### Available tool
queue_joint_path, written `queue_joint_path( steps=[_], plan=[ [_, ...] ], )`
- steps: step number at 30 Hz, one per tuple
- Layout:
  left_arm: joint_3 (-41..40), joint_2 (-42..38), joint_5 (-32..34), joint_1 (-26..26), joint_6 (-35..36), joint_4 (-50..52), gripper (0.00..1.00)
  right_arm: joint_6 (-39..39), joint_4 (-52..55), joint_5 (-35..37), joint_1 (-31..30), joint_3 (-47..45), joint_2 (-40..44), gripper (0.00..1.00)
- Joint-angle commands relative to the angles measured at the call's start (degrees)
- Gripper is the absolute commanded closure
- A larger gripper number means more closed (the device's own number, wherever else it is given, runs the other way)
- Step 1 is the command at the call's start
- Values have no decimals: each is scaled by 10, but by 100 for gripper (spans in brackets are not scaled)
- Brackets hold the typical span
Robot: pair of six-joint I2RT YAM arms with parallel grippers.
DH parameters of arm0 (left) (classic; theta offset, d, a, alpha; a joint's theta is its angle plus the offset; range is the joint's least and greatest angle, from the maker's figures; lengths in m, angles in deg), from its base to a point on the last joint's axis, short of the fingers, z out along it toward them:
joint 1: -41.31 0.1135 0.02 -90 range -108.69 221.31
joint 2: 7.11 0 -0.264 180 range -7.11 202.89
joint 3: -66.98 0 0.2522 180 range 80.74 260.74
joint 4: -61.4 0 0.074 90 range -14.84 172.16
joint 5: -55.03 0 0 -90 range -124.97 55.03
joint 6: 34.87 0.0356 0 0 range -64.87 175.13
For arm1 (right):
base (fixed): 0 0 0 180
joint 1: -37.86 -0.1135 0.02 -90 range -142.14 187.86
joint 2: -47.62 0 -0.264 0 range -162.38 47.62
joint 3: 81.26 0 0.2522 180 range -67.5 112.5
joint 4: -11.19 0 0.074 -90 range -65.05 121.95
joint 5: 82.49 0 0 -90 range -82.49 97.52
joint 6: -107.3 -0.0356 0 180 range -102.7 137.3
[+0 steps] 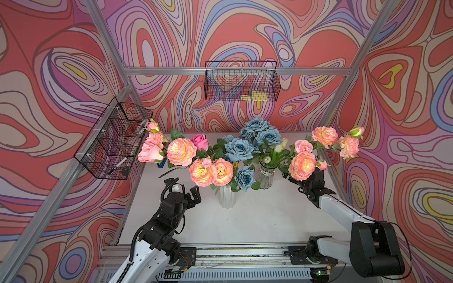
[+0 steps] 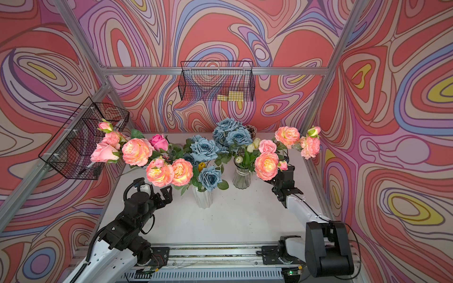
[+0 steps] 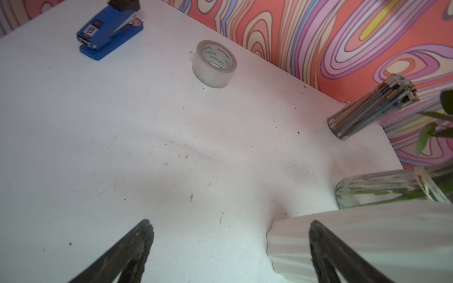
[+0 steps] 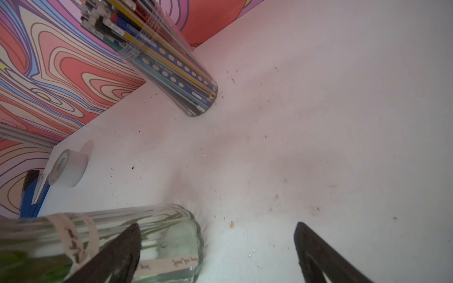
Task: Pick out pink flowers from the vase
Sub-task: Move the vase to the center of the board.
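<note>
**A:** What do both top views give you?

**B:** The pink flowers [image 1: 181, 152] spread across the back half of the bench [image 1: 245, 220]. Two ruffled heads sit right above the white ribbed vase [image 1: 227, 197], and more lean out to the left. Another cluster stands on the right, near the glass vase [image 1: 264, 177]. Dusty-blue roses [image 1: 239, 149] fill the middle. I cannot tell which vase the outer stems run to.

**A:** And the arms?

**B:** The left end effector [image 1: 183, 187] hangs just left of the white ribbed vase, below the blooms. The right end effector [image 1: 295, 181] is half hidden under a big peach-pink head.

**A:** What about the left wrist view?

**B:** The fingers [image 3: 137, 245] are spread wide with nothing between them. One stands in front of the white ribbed vase. Beyond them lie a blue stapler [image 3: 110, 29], a tape roll [image 3: 214, 63] and a clear cup of pencils [image 3: 372, 107].

**A:** And the right wrist view?

**B:** That one is spread wide and empty too. One finger crosses the glass vase, which has green stems inside.
</note>
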Motion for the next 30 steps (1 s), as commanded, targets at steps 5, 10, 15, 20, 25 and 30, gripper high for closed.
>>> queue_joint_path(
  steps=[5, 10, 15, 20, 25, 30],
  plan=[
    [-72, -15, 29, -148, 86, -137, 0, -2, 7, -48, -10, -71, 116, 2],
    [-87, 5, 111, -278, 203, -240, 0, 15, 32, 31, -108, -64, 157, 2],
    [-82, 34, 141, -338, 263, -309, 0, 16, 17, 100, -177, -89, 187, 2],
    [-80, 60, 169, -363, 311, -386, 0, 26, -21, 146, -235, -118, 202, 2],
    [-91, 103, 191, -365, 363, -497, 0, 55, -63, 209, -288, -124, 195, 2],
    [-95, 162, 191, -365, 382, -589, 0, 69, -92, 235, -302, -136, 187, 2]
  ],
)
